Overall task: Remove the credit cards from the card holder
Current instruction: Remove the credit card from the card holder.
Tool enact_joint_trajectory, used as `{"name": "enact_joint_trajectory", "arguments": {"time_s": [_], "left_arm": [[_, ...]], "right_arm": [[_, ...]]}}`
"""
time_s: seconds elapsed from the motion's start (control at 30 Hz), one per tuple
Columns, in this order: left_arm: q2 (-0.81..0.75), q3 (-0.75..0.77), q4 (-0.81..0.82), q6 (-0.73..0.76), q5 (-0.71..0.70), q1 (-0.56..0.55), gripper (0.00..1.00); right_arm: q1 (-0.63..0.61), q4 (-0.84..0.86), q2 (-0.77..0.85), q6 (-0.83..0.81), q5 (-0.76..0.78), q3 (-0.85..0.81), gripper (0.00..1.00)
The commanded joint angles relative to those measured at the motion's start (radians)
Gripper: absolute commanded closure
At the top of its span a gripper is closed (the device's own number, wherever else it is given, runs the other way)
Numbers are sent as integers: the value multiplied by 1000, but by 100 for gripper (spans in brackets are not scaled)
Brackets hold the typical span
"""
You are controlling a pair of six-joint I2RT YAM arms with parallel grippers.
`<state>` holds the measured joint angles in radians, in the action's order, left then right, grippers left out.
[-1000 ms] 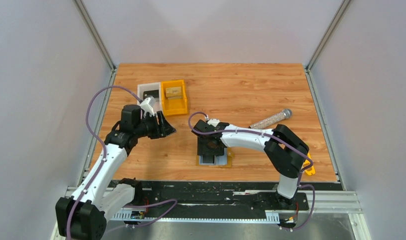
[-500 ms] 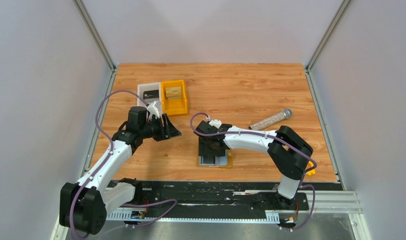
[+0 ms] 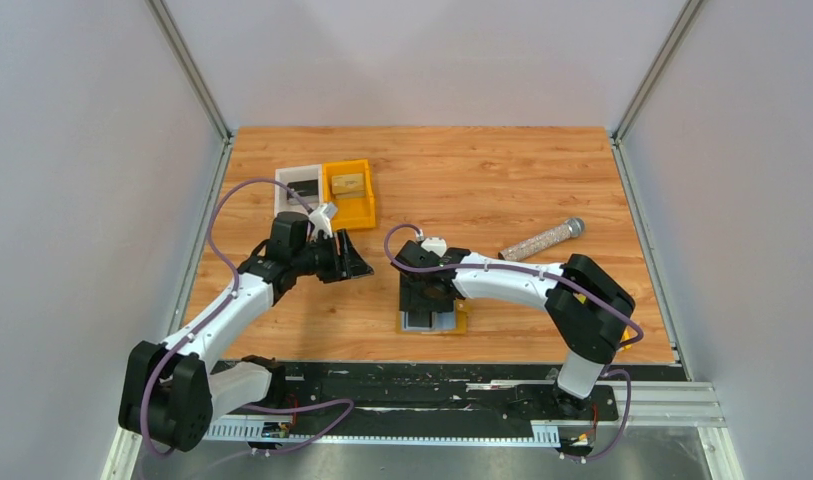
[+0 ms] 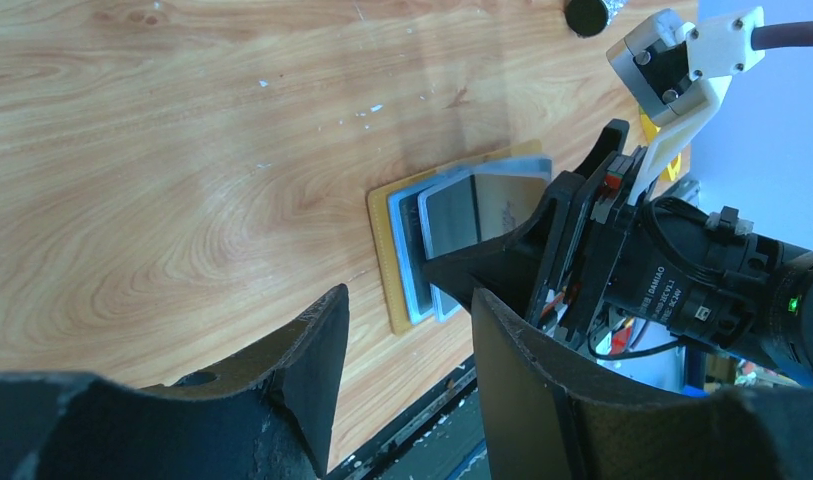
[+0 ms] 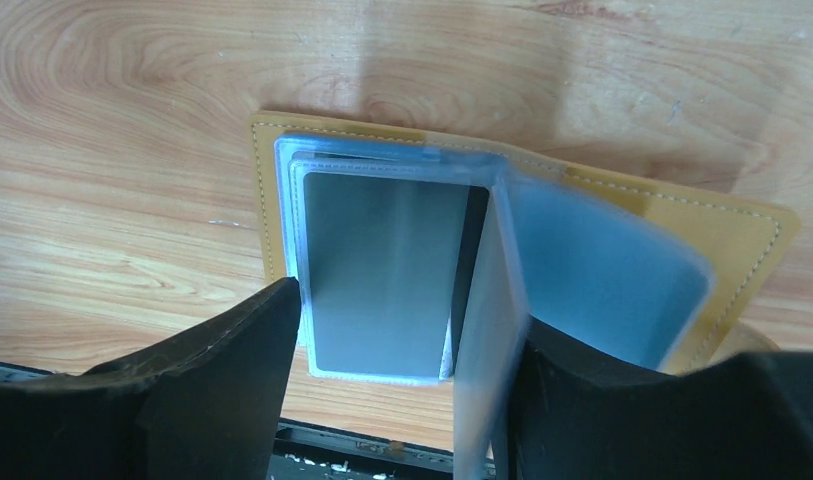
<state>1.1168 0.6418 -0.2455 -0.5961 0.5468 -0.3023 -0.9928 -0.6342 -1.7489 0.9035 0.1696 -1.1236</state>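
Mustard-tan card holder (image 5: 742,240) looked floppy, its slick card (image 5: 377,270) best pinched edgewise; left end effector (image 4: 407,300) and right end effector (image 5: 410,310) hung released.

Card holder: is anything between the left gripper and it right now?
Nothing lies on the table between the left gripper and the card holder; only bare wood shows there. But the right gripper is down over the card holder, its fingers straddling the opened middle.
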Motion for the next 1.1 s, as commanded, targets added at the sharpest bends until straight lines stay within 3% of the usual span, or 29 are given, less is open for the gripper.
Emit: {"name": "enact_joint_trajectory", "arguments": {"time_s": [0.0,0.23,0.43,1.07], "left_arm": [[13,22,58,-8,-5,-24,43],[44,17,78,-16,-11,-58,44],[60,19,92,-20,-17,-71,44],[102,42,101,-21,-31,-98,43]], "right_arm": [[2,-2,49,-1,28,11,35],[6,-3,38,-6,24,14,32],[7,-2,67,-3,50,33,46],[18,-35,143,5,99,63,48]]}}
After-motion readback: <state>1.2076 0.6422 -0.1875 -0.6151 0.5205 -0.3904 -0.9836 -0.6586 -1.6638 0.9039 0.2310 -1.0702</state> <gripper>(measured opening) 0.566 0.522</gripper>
